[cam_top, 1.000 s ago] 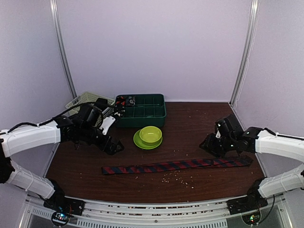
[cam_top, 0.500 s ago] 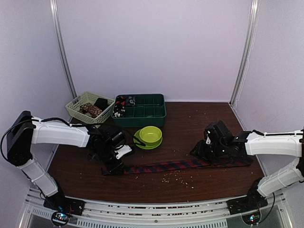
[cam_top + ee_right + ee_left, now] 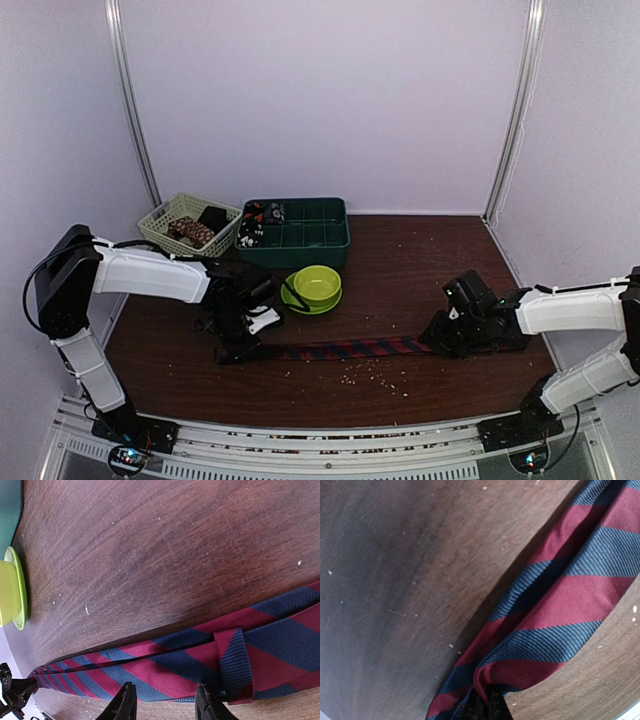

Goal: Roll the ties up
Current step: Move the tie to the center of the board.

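Tie (image 3: 555, 605): red and navy diagonal stripes, slanting up-right from the left end effector (image 3: 487, 709).
Left end effector: dark tips, barely seen, apparently pinching the tie's bunched end.
Bench (image 3: 395, 580): dark wood, pale specks (image 3: 451, 645) beside the tie.

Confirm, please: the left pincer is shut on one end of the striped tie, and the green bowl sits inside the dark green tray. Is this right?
No. The green bowl sits on a lime-green plate in front of the dark green tray, not inside it; the top view shows this. The left pincer is shut on one end of the striped tie.
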